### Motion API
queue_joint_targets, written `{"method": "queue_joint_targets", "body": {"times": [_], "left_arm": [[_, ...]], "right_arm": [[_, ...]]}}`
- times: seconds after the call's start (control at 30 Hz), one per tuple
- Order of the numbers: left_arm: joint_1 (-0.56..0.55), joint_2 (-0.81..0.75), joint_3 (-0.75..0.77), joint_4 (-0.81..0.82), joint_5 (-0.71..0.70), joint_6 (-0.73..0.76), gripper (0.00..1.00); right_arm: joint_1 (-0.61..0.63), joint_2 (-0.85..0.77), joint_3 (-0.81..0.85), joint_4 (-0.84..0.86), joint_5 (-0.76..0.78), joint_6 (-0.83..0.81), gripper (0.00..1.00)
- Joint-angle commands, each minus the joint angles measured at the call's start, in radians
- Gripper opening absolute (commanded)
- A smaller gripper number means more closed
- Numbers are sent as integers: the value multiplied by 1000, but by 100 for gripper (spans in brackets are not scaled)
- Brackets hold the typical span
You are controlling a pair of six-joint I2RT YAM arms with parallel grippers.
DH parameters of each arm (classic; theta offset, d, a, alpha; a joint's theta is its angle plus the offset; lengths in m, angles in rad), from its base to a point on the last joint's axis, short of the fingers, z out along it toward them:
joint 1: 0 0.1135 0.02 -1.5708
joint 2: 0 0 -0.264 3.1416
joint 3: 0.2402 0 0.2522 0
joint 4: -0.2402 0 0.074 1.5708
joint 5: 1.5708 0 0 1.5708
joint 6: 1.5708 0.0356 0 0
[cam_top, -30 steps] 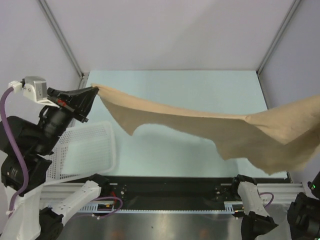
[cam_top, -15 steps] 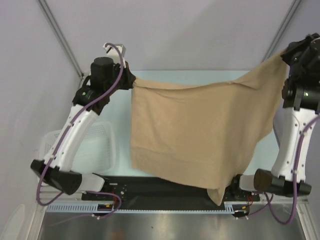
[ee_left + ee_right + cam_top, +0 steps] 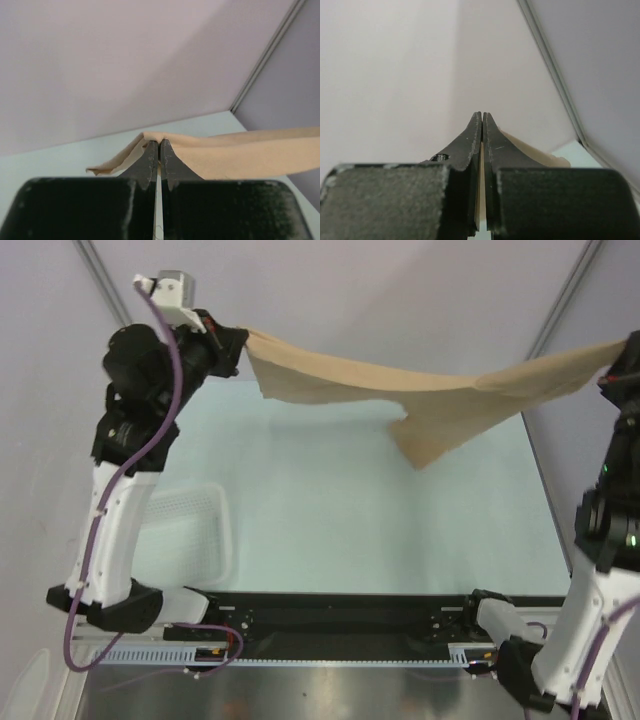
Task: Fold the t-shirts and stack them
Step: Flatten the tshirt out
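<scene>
One tan t-shirt hangs in the air, stretched between my two grippers high above the far part of the table. It shows nearly edge-on, with one flap drooping right of the middle. My left gripper is shut on its left end; in the left wrist view the cloth folds over the closed fingertips of that gripper. My right gripper is at the right edge of the top view, shut on the shirt's right end. In the right wrist view, tan cloth shows behind the closed tips of that gripper.
A white lattice basket lies on the pale table at the near left, beside the left arm. Grey walls with metal frame posts enclose the back and sides. The arm bases and a black rail run along the near edge.
The shirt hung as a wide sheet half a second ago; now it is swung up and stretched nearly flat. My left gripper has moved left and up, and the right arm has moved right.
</scene>
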Motion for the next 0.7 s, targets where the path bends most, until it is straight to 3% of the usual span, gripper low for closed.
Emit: {"method": "queue_joint_targets", "body": {"times": [0.0, 0.37, 0.53, 0.67], "left_arm": [[4, -116, 47, 77, 57, 39, 0], [4, -472, -4, 94, 71, 8, 0], [4, -477, -10, 79, 40, 33, 0], [4, -422, -74, 93, 34, 53, 0]], "right_arm": [[-6, -108, 14, 106, 49, 20, 0], [-6, -256, 161, 177, 3, 45, 0], [-21, -210, 206, 152, -25, 54, 0], [-24, -170, 116, 160, -56, 68, 0]]}}
